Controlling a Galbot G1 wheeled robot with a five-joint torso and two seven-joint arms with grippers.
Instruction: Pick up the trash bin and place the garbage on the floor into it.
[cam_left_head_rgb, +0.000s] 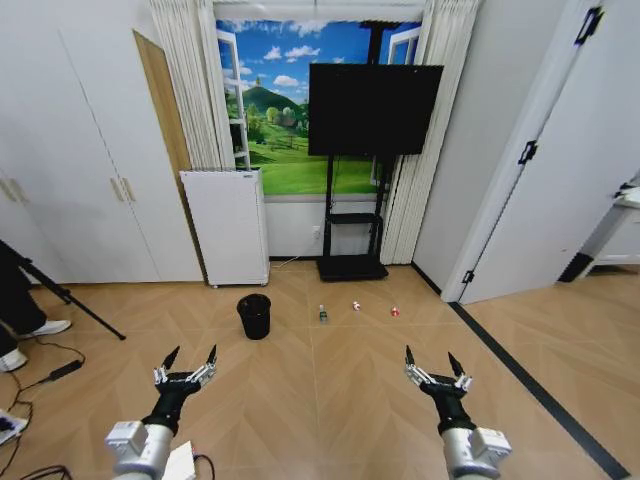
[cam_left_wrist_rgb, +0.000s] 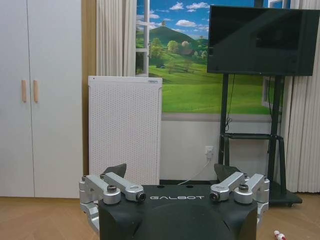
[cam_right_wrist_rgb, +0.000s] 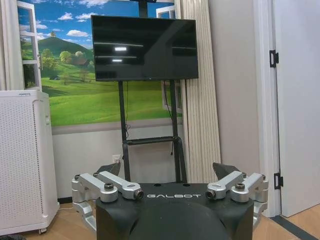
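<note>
The floor (cam_left_head_rgb: 330, 380) is light brown wood laid in a herringbone pattern, with a dark strip (cam_left_head_rgb: 530, 385) running along it at the lower right of the frame. At the upper left stand tall white cupboard doors (cam_left_head_rgb: 70, 150) with small pale handles. In the upper middle, a large wall picture of green hills and blue sky (cam_left_head_rgb: 290, 110) hangs between pale pleated curtains (cam_left_head_rgb: 195, 85). Before it, a black flat television on a black floor stand (cam_left_head_rgb: 372, 95) is placed. To its left stands a tall white perforated air purifier (cam_left_head_rgb: 225, 225). At the right there is a white door with black hinges (cam_left_head_rgb: 560, 170).
</note>
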